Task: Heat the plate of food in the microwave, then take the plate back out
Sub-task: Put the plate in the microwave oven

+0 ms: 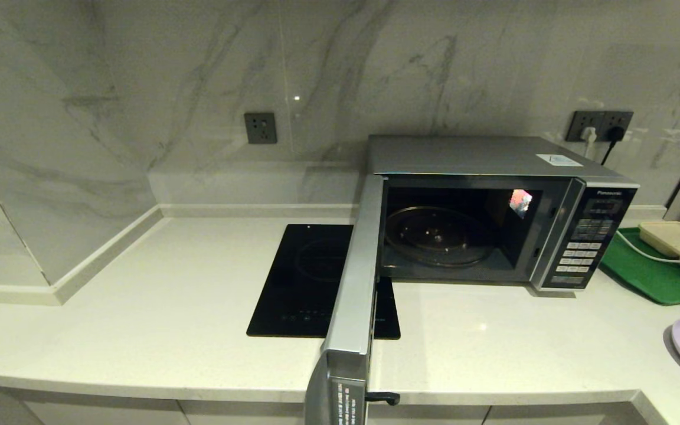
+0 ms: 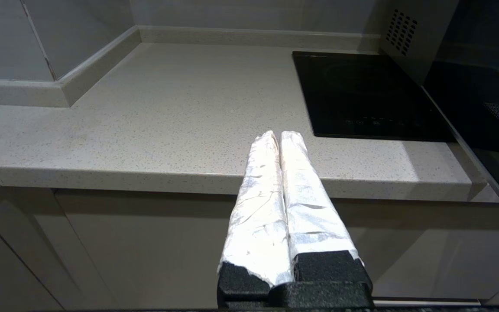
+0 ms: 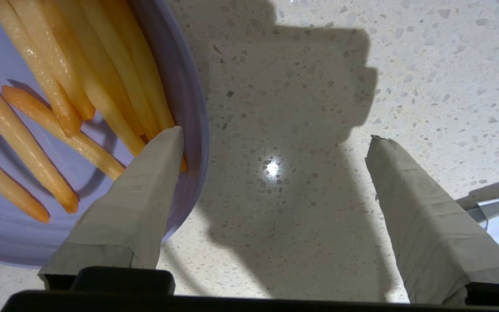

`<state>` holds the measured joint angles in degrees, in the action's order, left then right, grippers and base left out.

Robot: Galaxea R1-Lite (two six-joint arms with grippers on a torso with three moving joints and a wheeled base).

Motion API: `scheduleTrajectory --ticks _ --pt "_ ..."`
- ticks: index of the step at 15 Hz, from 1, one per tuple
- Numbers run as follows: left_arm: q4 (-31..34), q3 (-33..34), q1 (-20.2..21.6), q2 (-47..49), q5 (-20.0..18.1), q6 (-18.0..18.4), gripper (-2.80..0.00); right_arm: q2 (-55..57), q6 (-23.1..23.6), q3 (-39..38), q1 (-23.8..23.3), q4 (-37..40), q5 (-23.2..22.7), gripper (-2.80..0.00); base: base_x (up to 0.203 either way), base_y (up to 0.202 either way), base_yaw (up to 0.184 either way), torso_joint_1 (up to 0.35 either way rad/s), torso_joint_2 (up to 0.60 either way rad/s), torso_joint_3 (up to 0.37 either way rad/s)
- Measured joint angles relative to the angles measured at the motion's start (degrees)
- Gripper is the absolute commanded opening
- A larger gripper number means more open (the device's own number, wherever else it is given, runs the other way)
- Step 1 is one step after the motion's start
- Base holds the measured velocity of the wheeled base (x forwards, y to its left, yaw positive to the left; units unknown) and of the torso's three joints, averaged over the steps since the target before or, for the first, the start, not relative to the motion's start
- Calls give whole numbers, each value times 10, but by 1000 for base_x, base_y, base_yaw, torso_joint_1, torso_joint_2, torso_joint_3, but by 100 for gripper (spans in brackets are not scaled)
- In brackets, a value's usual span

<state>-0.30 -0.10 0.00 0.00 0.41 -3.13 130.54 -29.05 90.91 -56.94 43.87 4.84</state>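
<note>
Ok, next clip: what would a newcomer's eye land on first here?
Probably the microwave at the back of the counter, its door swung wide toward the robot, its glass turntable bare. Next, the plate of food on the counter at the far right, where the open right gripper hangs with one finger over the plate's rim. The left gripper is shut, parked off the counter's front edge.

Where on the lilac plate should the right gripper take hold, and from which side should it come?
Probably the rim of the plate of food, taken from above at its edge. The rim is thin and raised; the sticks lie inside. The open right gripper already straddles it: one finger over the plate, the other over bare counter.
</note>
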Motion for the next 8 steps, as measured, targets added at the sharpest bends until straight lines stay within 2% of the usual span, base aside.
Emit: scheduleTrajectory --ticks 8 --pt "0 0 0 0 0 0 -280 14 -1 -1 0 -18 -1 0 0 0 0 0 0 0"
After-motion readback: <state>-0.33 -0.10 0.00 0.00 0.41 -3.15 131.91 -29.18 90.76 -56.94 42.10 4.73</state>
